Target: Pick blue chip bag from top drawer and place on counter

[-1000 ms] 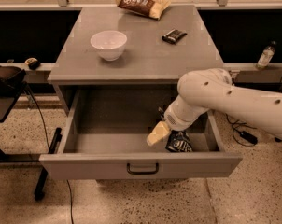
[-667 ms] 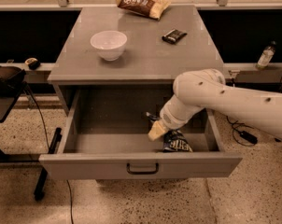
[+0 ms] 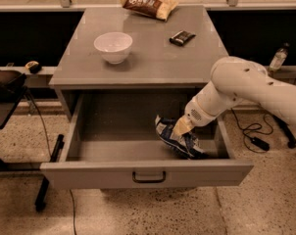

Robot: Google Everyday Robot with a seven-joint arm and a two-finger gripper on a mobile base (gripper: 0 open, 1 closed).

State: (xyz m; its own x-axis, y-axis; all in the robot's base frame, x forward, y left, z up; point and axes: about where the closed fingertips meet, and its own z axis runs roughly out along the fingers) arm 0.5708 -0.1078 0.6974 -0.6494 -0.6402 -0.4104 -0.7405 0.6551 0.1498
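Note:
The top drawer (image 3: 89,174) is pulled open below the counter (image 3: 153,60). The blue chip bag (image 3: 171,135), crumpled dark blue with white patches, is tilted up in the drawer's right front part. My gripper (image 3: 180,127) reaches down into the drawer from the right on a white arm. Its tan fingers are closed on the bag's upper middle. The bag's lower end is near the drawer floor by the front panel.
On the counter stand a white bowl (image 3: 113,46), a brown and tan chip bag (image 3: 147,1) at the back and a small black packet (image 3: 182,37). A dark stand (image 3: 6,84) is at the left. A bottle (image 3: 278,58) and cables (image 3: 253,140) are at the right.
My gripper has moved a little up and closed on the blue chip bag. The bag, which lay flat at the drawer's front right, is now tilted up.

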